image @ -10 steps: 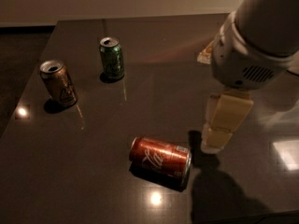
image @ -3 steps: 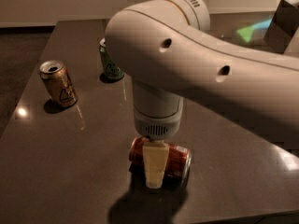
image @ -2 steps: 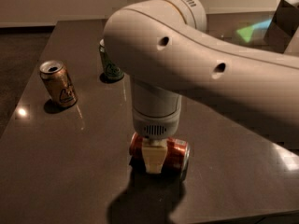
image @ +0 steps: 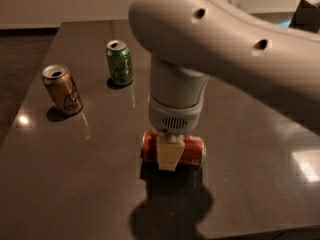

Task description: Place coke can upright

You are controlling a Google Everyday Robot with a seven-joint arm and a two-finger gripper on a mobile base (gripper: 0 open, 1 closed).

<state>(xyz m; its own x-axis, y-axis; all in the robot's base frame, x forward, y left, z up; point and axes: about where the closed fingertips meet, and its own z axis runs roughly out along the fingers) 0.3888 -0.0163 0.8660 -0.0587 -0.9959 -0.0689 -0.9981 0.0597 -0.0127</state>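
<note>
Coke can point(image: 194, 151) lies on its side on the dark table point(image: 75, 184), a little right of centre and toward the near edge. Long axis runs left to right. Red body, silver end showing at the right.

Far left: golden-brown can point(image: 62, 90) stands upright with its open top up, well apart from the Coke can. Small bright reflection point(image: 22, 119) on the tabletop just beside it, lower left.

Next to the right and farther back: green can point(image: 119, 63), upright, near the golden-brown can but not touching it.

Centre: gripper point(image: 168, 154) sits directly over the Coke can, pointing down. Its cream-coloured tip covers the middle of the can's near side, so red shows on either side of it. It appears to touch the can. Cannot tell whether it is clamped on the can or only set around it (the can's far side is hidden behind the wrist). Wrist point(image: 177, 99) is a pale cylinder with vent slots, right above the can.

Above and to the right: arm point(image: 225, 39), a broad pale shell with two dark round holes, sweeps from top centre to the right edge. Its shadow point(image: 170, 204) falls on the table in front of the Coke can.

Right: pale rectangular glare point(image: 305, 164) on the tabletop.
</note>
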